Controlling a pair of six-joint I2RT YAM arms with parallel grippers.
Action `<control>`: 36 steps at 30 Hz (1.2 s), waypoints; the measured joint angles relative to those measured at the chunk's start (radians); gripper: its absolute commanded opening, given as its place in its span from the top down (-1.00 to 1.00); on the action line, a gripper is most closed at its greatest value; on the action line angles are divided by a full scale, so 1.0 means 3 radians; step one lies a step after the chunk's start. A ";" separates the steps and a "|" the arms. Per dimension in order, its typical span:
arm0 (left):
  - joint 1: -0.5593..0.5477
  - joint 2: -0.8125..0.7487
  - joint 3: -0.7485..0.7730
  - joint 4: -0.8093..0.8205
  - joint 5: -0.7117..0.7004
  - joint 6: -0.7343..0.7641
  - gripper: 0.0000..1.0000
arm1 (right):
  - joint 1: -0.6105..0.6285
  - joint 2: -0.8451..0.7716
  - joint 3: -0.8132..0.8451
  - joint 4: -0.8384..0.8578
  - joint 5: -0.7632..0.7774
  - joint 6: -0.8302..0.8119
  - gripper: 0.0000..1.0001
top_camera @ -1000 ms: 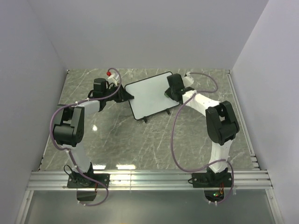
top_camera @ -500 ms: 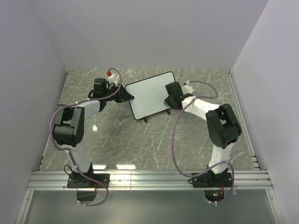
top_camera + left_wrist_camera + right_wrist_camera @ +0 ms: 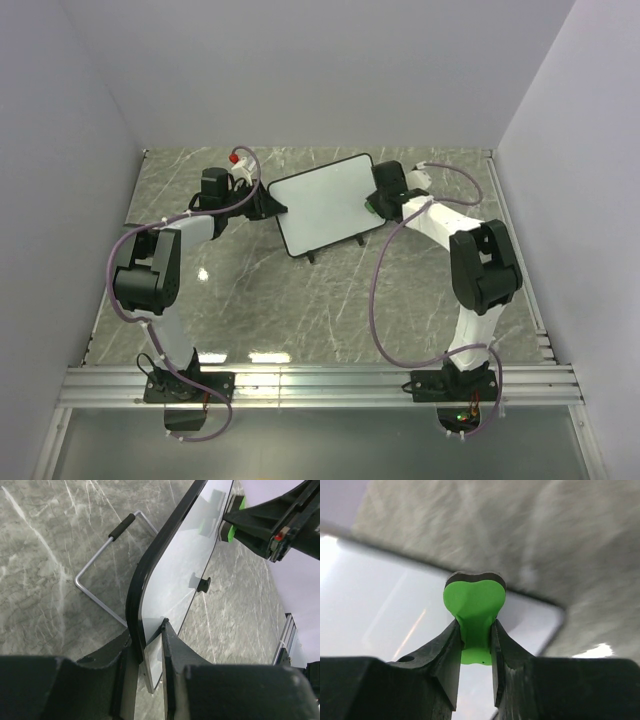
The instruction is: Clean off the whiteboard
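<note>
Right wrist — whiteboard [image 3: 380,595] blurred, cropped left, green eraser [image 3: 474,605] half-hidden

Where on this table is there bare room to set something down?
The widest bare patch of grey marble tabletop lies between the black-framed white whiteboard and the two arm bases. Crowded at the board's ends: left gripper clamps its edge, right gripper holds a green eraser block there.

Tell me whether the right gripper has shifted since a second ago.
Yes. The right gripper, holding the eraser, has slid right, from over the right part of the whiteboard to its right edge. The whiteboard itself stayed put.
</note>
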 measured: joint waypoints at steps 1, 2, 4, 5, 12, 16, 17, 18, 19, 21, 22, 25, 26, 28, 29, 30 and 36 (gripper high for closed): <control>-0.0003 0.0000 0.0000 0.0000 0.0000 0.0000 0.99 | 0.0069 0.0023 0.0076 -0.0006 0.0004 0.0008 1.00; -0.0003 0.0000 0.0000 0.0000 0.0000 -0.0001 0.99 | 0.0136 0.0055 0.0155 -0.0001 0.0004 0.0014 1.00; -0.0004 0.0000 0.0000 0.0000 -0.0001 0.0000 0.99 | 0.0262 0.0131 0.0300 0.0003 -0.0001 0.0028 1.00; -0.0004 -0.0001 0.0000 -0.0001 -0.0003 -0.0001 0.99 | 0.0309 0.0158 0.0350 0.0003 0.0001 0.0038 1.00; -0.0010 -0.0022 0.0000 -0.0027 -0.0025 -0.0001 0.99 | 0.0577 0.0327 0.0651 -0.0089 0.0013 0.0164 1.00; -0.0010 -0.0022 0.0000 -0.0052 -0.0032 -0.0003 0.99 | 0.0637 0.0333 0.0649 -0.0090 0.0032 0.0272 1.00; -0.0010 -0.0022 0.0000 -0.0053 -0.0033 -0.0003 0.99 | 0.0642 0.0332 0.0636 -0.0079 0.0036 0.0290 1.00; -0.0010 -0.0022 0.0000 -0.0056 -0.0033 -0.0003 0.99 | 0.0643 0.0324 0.0615 -0.0060 0.0045 0.0304 1.00; -0.0010 -0.0022 0.0000 -0.0056 -0.0033 -0.0001 0.99 | 0.0643 0.0309 0.0587 -0.0043 0.0046 0.0314 1.00; -0.0017 -0.0022 0.0000 -0.0061 -0.0038 0.0003 0.99 | 0.0642 0.0280 0.0538 -0.0031 0.0047 0.0317 1.00; -0.0020 -0.0022 0.0000 -0.0066 -0.0047 0.0010 0.99 | 0.0626 0.0244 0.0472 -0.0023 0.0051 0.0309 1.00; -0.0042 -0.0036 0.0001 -0.0086 -0.0085 0.0041 0.99 | 0.0589 0.0137 0.0224 -0.0029 0.0055 0.0277 1.00; -0.0053 -0.0046 0.0001 -0.0095 -0.0102 0.0055 0.99 | 0.0552 0.0099 0.0128 -0.0047 0.0053 0.0266 1.00; -0.0086 -0.0062 0.0001 -0.0103 -0.0144 0.0079 0.99 | 0.0440 0.0039 -0.0028 -0.0061 0.0043 0.0242 1.00; -0.0104 -0.0069 0.0001 -0.0103 -0.0164 0.0088 0.99 | 0.0367 0.0020 -0.0081 -0.0074 0.0036 0.0221 1.00; -0.0121 -0.0074 0.0001 -0.0103 -0.0186 0.0090 0.99 | 0.0284 0.0009 -0.0117 -0.0076 0.0033 0.0193 1.00; -0.0201 -0.0093 0.0001 -0.0109 -0.0267 0.0112 0.99 | -0.0109 0.0009 -0.0076 -0.0072 0.0033 0.0017 1.00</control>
